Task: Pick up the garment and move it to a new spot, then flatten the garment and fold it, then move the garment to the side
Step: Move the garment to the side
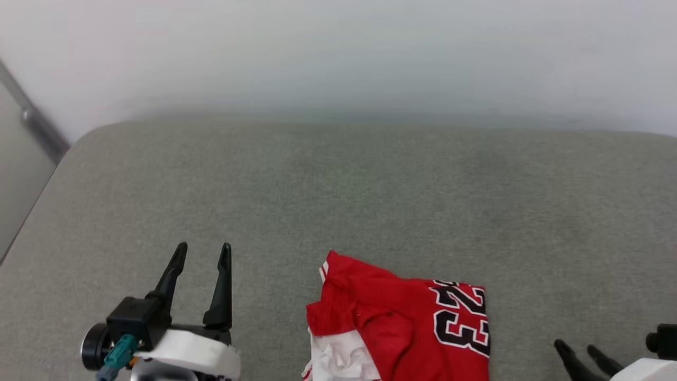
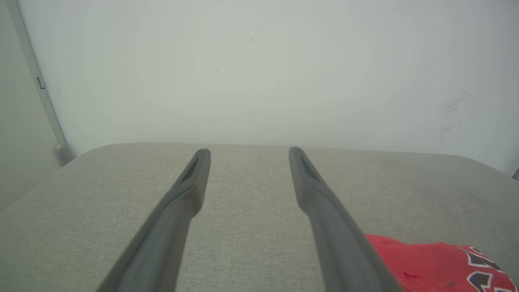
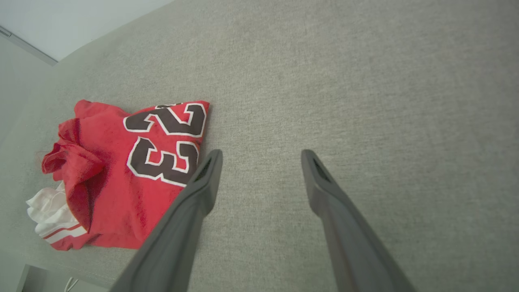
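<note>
- Garment (image 1: 402, 323) crumpled on pad (image 1: 338, 201), cropped in head view.
- Right wrist view gets all of it, striped sleeve (image 3: 50, 215) included.
- Left gripper (image 1: 204, 247), right gripper (image 1: 575, 346): wide open, empty.

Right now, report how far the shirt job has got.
Done: nothing visibly; the garment lies crumpled at the near edge of the grey surface. In hand: nothing; both arms' jaws stand open, empty, either side of it. Left: pick up, move, flatten, fold, set aside.
</note>
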